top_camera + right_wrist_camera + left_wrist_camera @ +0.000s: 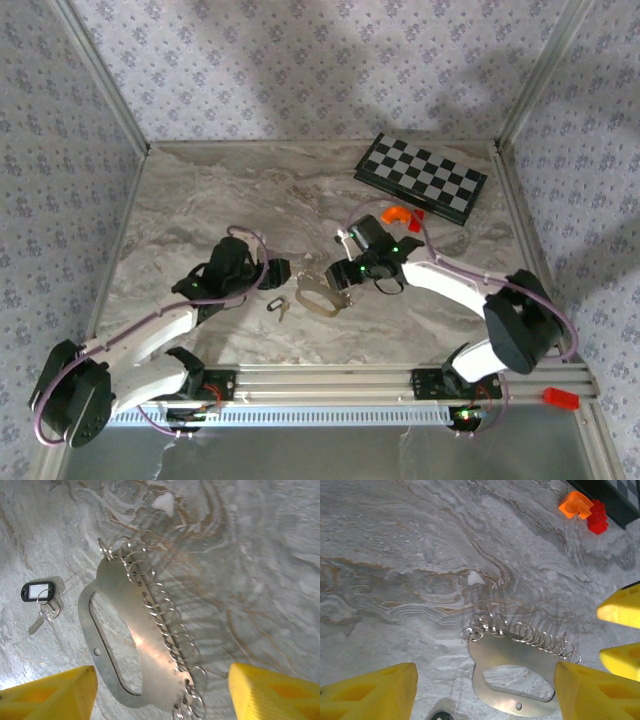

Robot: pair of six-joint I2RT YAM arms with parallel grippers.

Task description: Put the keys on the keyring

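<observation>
Marble tabletop (pixel 200 200), keyring (pixel 520 652) flat, long axis running left-right, left fingers (pixel 370 692) wide, right fingers (pixel 50 695) wide

left arm (pixel 150 335): stretched inward over the table, wrist tipped down. left gripper (pixel 486 680): jaws spread wide, yellow fingers (pixel 375 692) apart. right arm (pixel 455 280): bent inward. right gripper (pixel 162 680): jaws likewise spread.

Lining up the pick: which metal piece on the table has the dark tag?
The small key, lying apart beside the keyring, a larger flat loop edged with wire rings and no tag.
</observation>
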